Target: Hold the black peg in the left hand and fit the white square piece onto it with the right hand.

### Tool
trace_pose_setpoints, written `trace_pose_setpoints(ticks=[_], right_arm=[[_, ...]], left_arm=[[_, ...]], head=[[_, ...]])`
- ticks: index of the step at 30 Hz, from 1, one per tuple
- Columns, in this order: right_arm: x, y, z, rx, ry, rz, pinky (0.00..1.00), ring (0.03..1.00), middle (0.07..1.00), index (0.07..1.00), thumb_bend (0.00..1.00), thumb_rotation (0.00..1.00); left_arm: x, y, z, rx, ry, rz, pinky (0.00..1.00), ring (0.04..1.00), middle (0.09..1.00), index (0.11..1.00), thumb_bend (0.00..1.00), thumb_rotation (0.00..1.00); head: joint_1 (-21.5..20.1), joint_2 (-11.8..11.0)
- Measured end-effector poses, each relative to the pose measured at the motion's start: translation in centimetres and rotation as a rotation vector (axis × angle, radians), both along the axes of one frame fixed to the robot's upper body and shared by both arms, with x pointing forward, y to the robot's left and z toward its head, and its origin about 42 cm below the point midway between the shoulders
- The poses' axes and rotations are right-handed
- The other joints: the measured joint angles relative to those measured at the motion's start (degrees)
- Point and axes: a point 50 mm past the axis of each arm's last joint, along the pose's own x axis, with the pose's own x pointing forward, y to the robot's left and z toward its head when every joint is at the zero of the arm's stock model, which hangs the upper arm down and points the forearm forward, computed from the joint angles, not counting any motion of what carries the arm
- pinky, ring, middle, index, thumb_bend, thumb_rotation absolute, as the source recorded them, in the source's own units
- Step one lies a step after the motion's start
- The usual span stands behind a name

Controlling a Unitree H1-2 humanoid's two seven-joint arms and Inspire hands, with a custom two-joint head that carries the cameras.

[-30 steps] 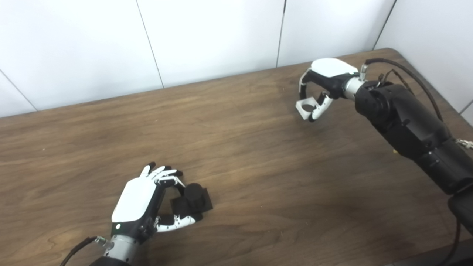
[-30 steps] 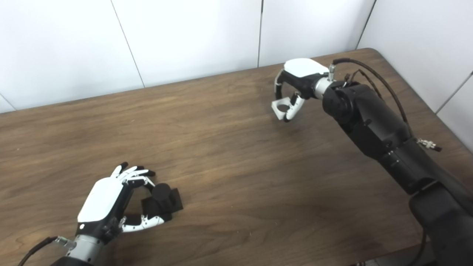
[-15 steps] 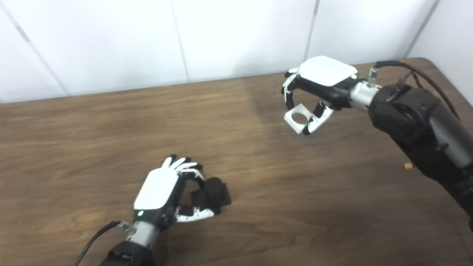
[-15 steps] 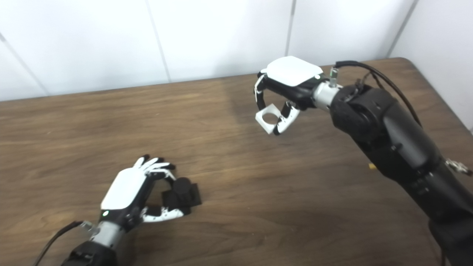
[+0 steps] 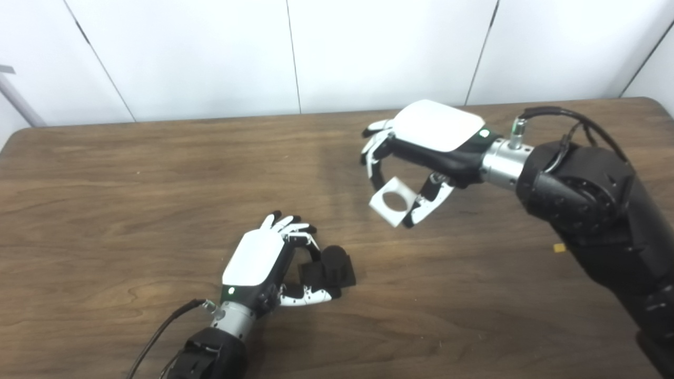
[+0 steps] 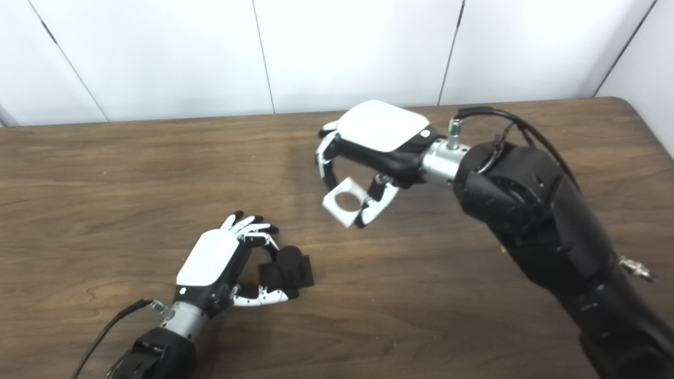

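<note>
The black peg (image 5: 333, 266), a round post on a square black base, stands on the wooden table (image 5: 131, 168) at lower centre. My left hand (image 5: 263, 263) is shut on it, fingers at its far side and thumb under its near edge. The white square piece (image 5: 390, 201), with a round hole through it, hangs above the table, up and to the right of the peg. My right hand (image 5: 421, 142) is shut on it, pinching it between fingers and thumb, palm down. The same piece (image 6: 345, 201) and peg (image 6: 287, 268) show in the right eye view, clearly apart.
White wall panels (image 5: 210, 52) run along the table's far edge. A small orange speck (image 5: 559, 247) lies on the table beside my right forearm. My bulky black right arm (image 5: 595, 210) crosses the right side. A cable (image 5: 158, 337) trails from my left wrist.
My right hand has carried the white piece left and nearer, closing much of the gap to the peg. The camera has also swung. My left hand still holds the peg on the table.
</note>
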Motion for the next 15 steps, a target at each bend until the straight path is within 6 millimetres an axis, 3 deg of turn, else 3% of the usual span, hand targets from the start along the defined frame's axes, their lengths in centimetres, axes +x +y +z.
trace_pose_setpoints(ticks=[15], right_arm=[[-1.5,3.5,0.0,0.003,0.025,0.119,0.84,0.897,0.744,0.483,0.52,0.13]], left_arm=[[0.0,-0.7,0.0,0.001,-0.004,0.002,1.0,0.904,0.798,0.487,0.52,0.05]], head=[[0.62,0.88]])
